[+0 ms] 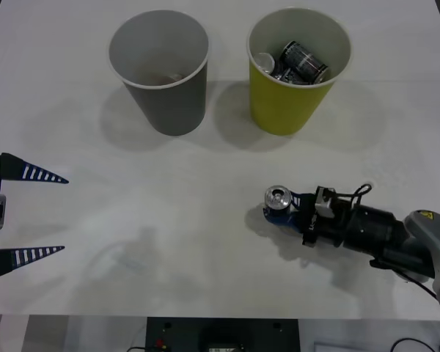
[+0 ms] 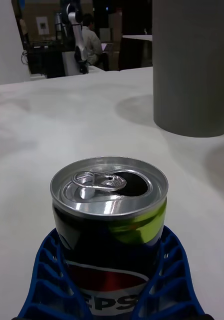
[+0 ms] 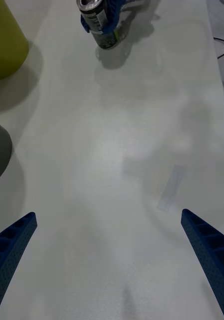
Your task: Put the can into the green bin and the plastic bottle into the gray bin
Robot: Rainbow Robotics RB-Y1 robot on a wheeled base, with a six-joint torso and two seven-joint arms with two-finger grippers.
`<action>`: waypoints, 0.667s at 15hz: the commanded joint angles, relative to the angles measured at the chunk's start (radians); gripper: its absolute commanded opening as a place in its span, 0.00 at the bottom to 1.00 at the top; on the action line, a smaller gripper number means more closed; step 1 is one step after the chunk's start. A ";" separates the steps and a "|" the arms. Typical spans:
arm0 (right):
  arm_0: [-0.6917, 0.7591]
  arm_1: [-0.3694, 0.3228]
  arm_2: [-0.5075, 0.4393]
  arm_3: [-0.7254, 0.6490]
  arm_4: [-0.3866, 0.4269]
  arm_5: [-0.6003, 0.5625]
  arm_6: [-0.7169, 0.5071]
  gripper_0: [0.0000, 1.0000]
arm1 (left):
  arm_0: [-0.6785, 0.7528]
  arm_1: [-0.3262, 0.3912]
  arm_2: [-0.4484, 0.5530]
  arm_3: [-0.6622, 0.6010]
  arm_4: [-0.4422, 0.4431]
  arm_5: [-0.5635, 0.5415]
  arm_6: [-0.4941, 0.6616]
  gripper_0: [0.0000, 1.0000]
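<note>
White tabletop (image 1: pixel 205 242), dim room behind.
Evenly lit matte surface; dark equipment (image 2: pixel 47 60) and another pale table (image 2: pixel 136 37) far beyond the end effector.

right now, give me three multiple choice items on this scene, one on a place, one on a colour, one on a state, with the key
1. Where does the can stand?
A. inside the gray bin
B. on the table, nearer the green bin than the gray bin
C. on the floor

2. What colour is the bin that holds dark cans?
A. yellow-green
B. dark gray
C. red

3. How is the left gripper?
A. shut on the can
B. shut on nothing
C. open, holding nothing

Key: 1 B, the can is upright on the table below the green bin, between the right gripper's blue fingers. 2 A, the cans lie in the green bin; the gray bin has none. 3 C, its fingers are spread apart at the table's left edge.
</note>
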 commanded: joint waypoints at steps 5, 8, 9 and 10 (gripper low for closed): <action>0.057 -0.059 -0.105 -0.294 0.294 0.024 -0.464 0.00 | 0.000 0.000 0.000 0.000 0.000 0.000 0.000 1.00; 0.116 -0.087 -0.152 -0.506 0.490 0.058 -0.773 0.00 | 0.000 0.000 0.000 0.000 0.000 0.000 0.000 1.00; 0.138 -0.096 -0.163 -0.584 0.566 0.070 -0.899 0.00 | 0.000 0.000 0.000 0.000 0.000 0.000 0.000 1.00; 0.156 -0.101 -0.180 -0.655 0.639 0.070 -1.012 0.00 | 0.000 0.000 0.000 0.000 0.000 0.000 0.000 1.00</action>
